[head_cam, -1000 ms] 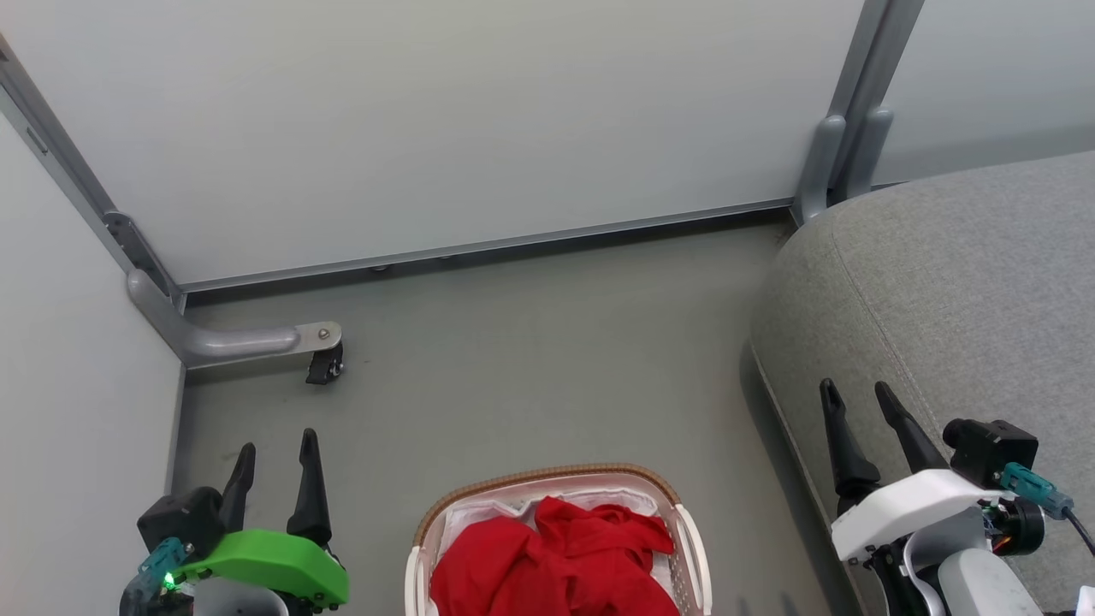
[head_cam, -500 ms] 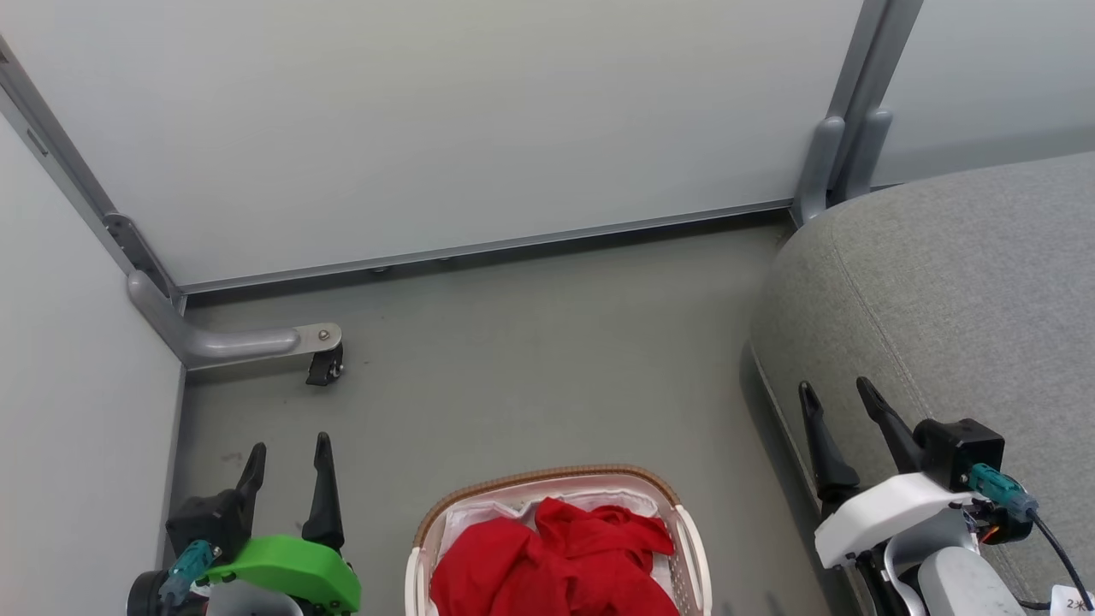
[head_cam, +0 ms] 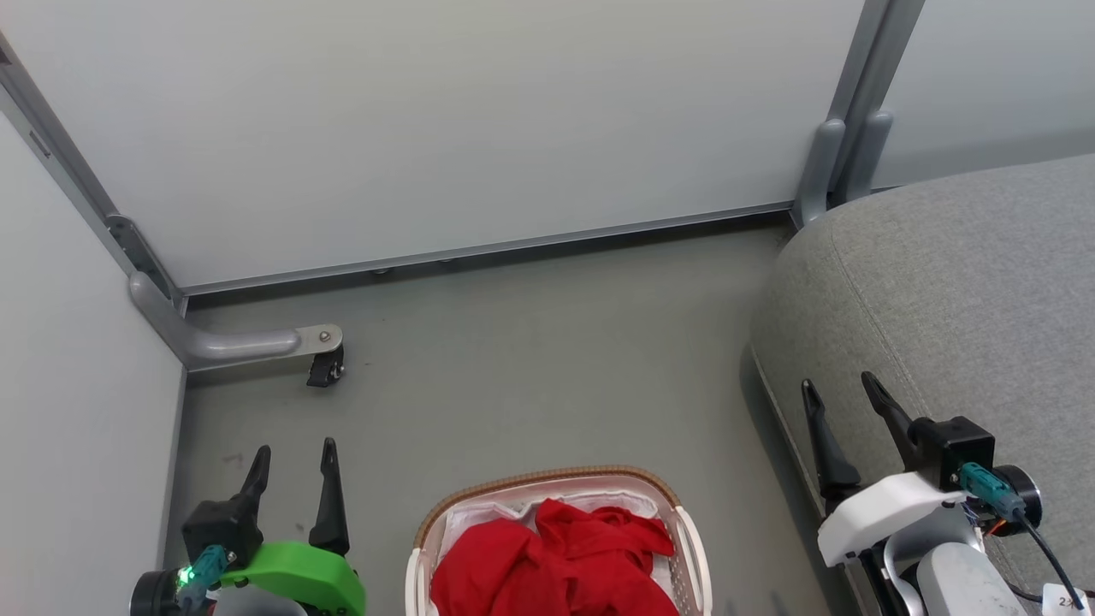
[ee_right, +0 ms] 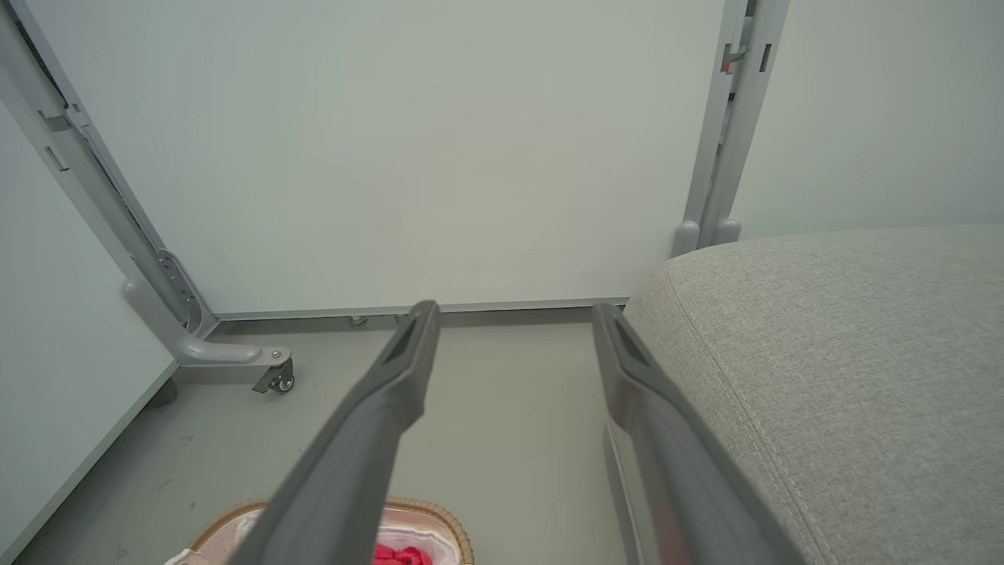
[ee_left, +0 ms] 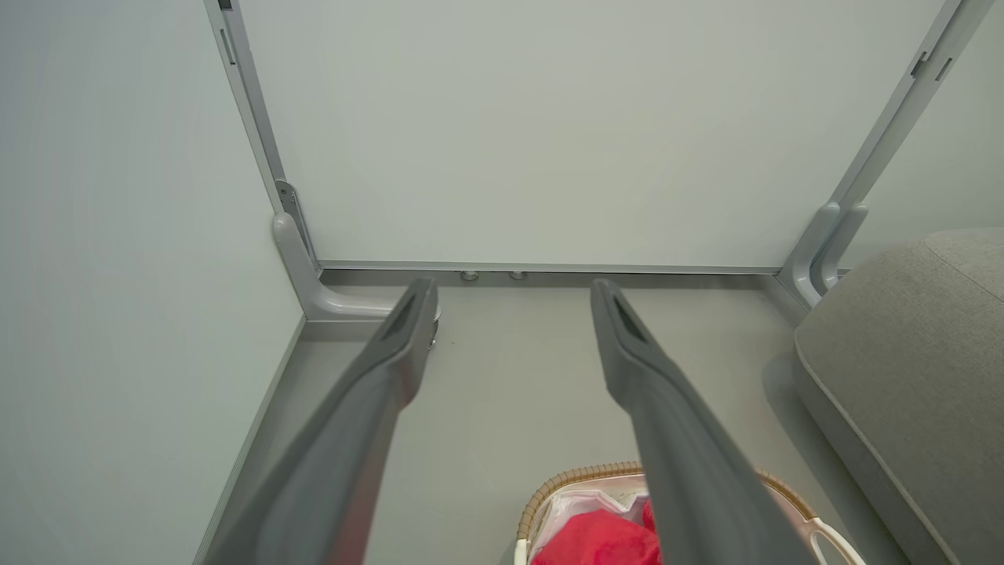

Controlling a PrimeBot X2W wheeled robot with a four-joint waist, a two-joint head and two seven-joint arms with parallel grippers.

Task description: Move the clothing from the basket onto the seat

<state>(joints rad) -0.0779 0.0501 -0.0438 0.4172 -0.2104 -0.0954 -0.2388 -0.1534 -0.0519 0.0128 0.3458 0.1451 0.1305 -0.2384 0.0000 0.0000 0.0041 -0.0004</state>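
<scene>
While the red clothing [head_cam: 556, 560] is lying heaped in the basket [head_cam: 547, 474] at the near edge of the floor [head_cam: 530, 342], left gripper [head_cam: 295, 446] and right gripper [head_cam: 837, 381] are hanging empty, jaws wide. Right one should be pinching deep, lifting clear, then swinging to the seat [head_cam: 958, 282] at the right edge.

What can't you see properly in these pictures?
- Head view: the near part of the basket is cut off by the bottom edge.
- Head view: whatever lies under the red clothing is hidden by it.
- Head view: the seat runs off the right edge.
- Left wrist view: a finger of the left tool covers part of the basket.
</scene>
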